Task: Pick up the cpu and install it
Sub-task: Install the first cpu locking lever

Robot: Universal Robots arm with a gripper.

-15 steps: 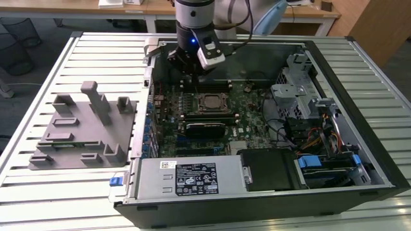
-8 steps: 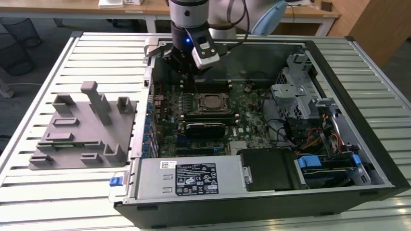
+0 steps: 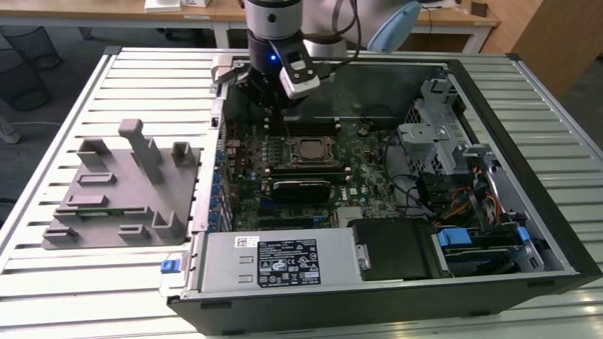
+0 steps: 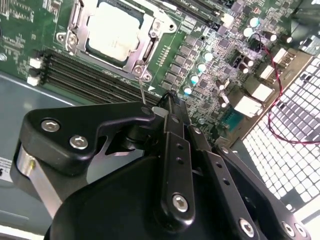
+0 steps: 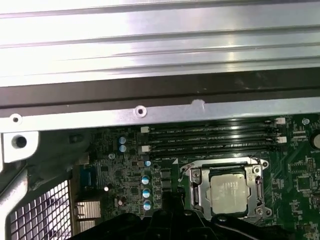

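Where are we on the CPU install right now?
Looks done: the cpu lies inside the socket frame on the motherboard, seen in both wrist views. In hand: apparently nothing; the gripper hangs above the board beside the socket. Left: whether the frame is latched can't be judged.

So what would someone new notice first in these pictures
The open computer case lying on the slatted table, its green circuit board exposed. In both wrist views the silvery cpu sits in its metal-framed socket beside the black memory slots. The arm's black gripper hangs over the board's far edge in the exterior view.
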